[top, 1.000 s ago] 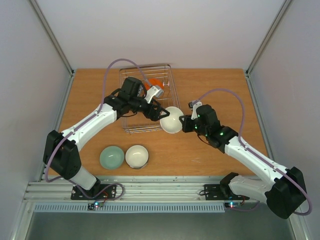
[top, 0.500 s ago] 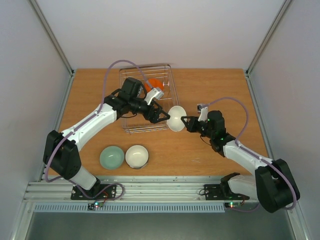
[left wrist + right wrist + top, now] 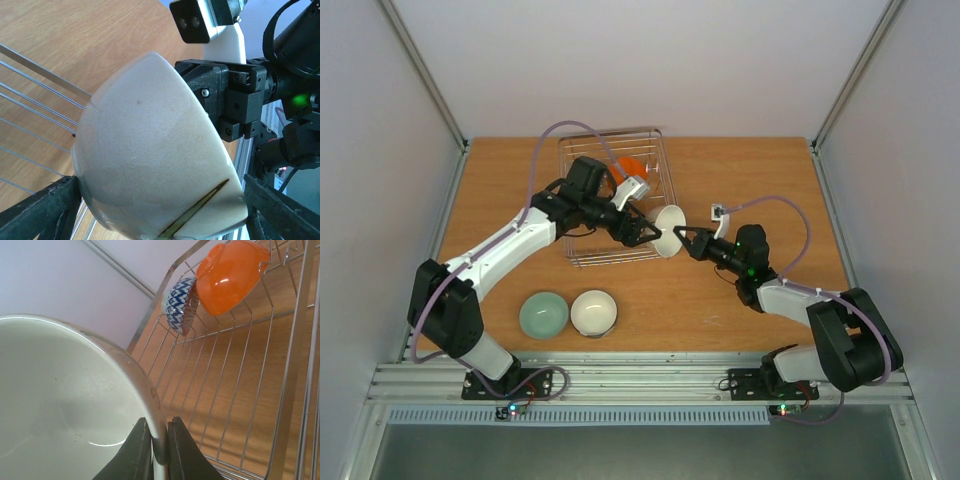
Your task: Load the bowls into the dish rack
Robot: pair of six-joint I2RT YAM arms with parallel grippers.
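The whole table (image 3: 490,190) is looked down on from above, at 6 o'clock. The bowl (image 3: 150,150) is framed very closely from opposite sides by both wrist cameras: the left is faced toward 3 o'clock, the right toward 11 o'clock, over the dish rack (image 3: 297,340).

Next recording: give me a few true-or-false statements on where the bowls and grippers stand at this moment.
1. The right gripper pinches the rim of the beige bowl. True.
2. Three bowls stand in the dish rack. False: only two, the orange bowl and the blue-patterned bowl.
3. The pale green bowl and the white bowl sit side by side on the table, outside the rack. True.
4. The beige bowl sits upright. False: it is tipped on edge, its opening facing the right gripper.
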